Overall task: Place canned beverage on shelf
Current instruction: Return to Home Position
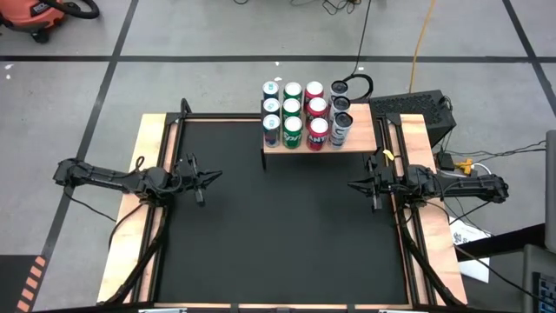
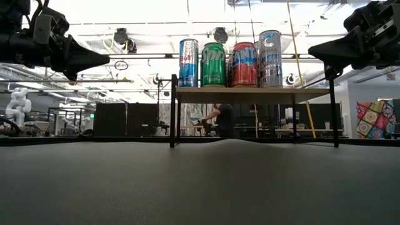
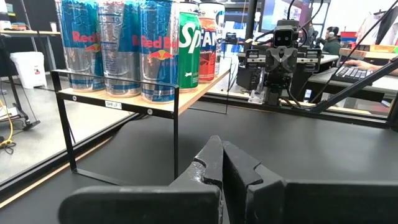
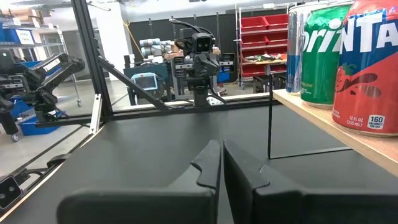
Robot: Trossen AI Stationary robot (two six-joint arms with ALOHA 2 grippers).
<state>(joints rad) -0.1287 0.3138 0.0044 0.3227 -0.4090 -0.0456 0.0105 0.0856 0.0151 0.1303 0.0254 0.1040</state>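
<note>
The cans are all up on the shelf, four columns packed toward its left end, with a bare strip of board at its right end. We see no can on the worktop in front of the shelf, so we reckon the job's basically done and this is just the park-the-arms bit. To do it well, we'd draw each arm straight back, away from the shelf. We'd also keep them high, since the low view puts both wrists about level with the cans. No swinging in toward the shelf legs.

The left gripper hangs well off to the left of the shelf and in front of it, arm stretched out level, fingers pressed together, empty. The right gripper hangs in front of the shelf's right end, fingers likewise squeezed together on nothing.
</note>
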